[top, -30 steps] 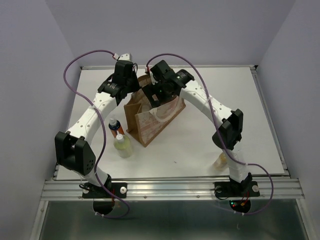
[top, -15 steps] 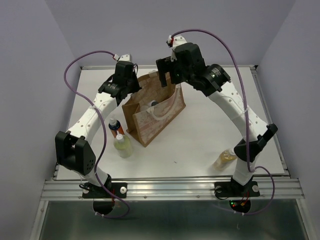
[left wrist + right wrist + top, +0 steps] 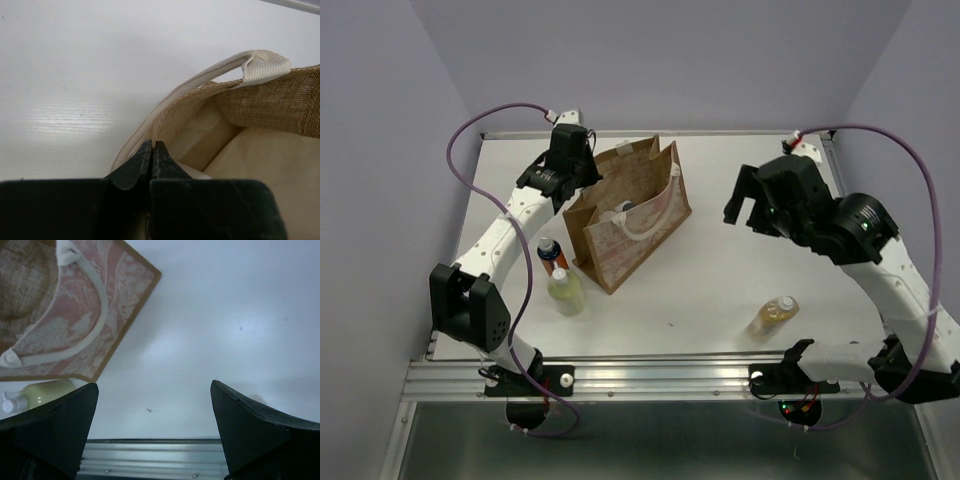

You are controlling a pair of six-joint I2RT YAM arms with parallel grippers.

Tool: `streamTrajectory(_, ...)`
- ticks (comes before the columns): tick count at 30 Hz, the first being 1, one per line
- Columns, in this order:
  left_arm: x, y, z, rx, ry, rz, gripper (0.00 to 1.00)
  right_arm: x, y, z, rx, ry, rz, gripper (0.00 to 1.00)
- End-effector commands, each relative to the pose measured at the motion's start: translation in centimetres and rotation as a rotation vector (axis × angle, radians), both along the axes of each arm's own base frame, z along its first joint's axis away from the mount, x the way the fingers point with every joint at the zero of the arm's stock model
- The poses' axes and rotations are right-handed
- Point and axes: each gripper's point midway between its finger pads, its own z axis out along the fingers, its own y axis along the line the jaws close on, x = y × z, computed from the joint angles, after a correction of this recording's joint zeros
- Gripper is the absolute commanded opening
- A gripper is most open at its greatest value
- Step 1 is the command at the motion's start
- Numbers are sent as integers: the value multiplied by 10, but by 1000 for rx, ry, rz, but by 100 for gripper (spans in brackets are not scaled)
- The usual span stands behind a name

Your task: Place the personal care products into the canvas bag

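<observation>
Top external view, entries by size.

1. White rectangular table (image 3: pixel 720 290). It lies under both pincers and carries all the items below.

2. Upright tan-brown canvas bag with a pale pink patterned front panel and cream strap handles (image 3: pixel 620 245). It stands directly below the left pincer (image 3: pixel 583 185), mouth open upward, and well apart to the left of the right pincer (image 3: pixel 752 212). In the left wrist view the woven rim (image 3: pixel 260 100) and one cream strap handle (image 3: pixel 220 75) are seen just ahead of the fingertips. In the right wrist view the pink panel (image 3: pixel 75 325) is seen ahead and to the left of the fingers.

3. Left pincer (image 3: pixel 151 150). The black jaws are pressed together on the tan rim of the canvas bag at its left rear side.

4. Right pincer (image 3: pixel 152 390). The jaws are spread wide, nothing is held between them, and it is carried above bare table.

5. Pale yellow-green bottle with a white cap (image 3: pixel 565 292). It stands nearer the arm bases than the left pincer, just beside the bag's near left corner. It is also seen at the lower left of the right wrist view (image 3: pixel 35 394).

6. Amber bottle with a white cap (image 3: pixel 772 316). It stands upright, on the near side of the right pincer and close to the table's front edge.

7. Orange bottle with a dark upper part and a white cap (image 3: pixel 551 254). It stands between the left pincer and the yellow-green bottle, beside the bag's left wall.

8. White item with a dark top (image 3: pixel 620 212). It is partly seen inside the bag mouth, just right of the left pincer.
</observation>
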Motion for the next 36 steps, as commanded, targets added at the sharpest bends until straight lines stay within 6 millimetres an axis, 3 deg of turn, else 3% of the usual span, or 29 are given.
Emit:
streamTrajectory(1,-9,8,12,16,-29,13,0,-59,-22,-38,201,201,-132,100)
streamTrajectory(2,-10,8,13,16,-32,10,0,-68,-27,-39,243,203,-145,100)
streamTrajectory(3,-10,8,13,16,-33,8,0,-73,-30,-60,234,247,-182,100)
streamTrajectory(6,-10,5,12,14,-37,-11,0,-84,-35,-91,193,315,-195,100)
streamTrajectory(10,-10,3,8,14,-26,-18,0,-93,-30,-119,166,409,-196,100)
streamTrajectory(13,-11,2,2,12,-19,-24,0,-98,-40,-135,152,428,-248,100)
streamTrajectory(22,-7,-4,-12,17,12,-49,0,-91,-68,-126,150,303,-343,100)
streamTrajectory(27,-5,-4,-16,23,23,-49,0,-81,-98,-146,5,320,-432,100)
streamTrajectory(31,-4,-4,-20,28,33,-44,0,-74,-129,-149,-91,340,-503,100)
streamTrajectory(36,-1,-5,-26,33,50,-41,0,-81,-141,-164,-119,416,-516,100)
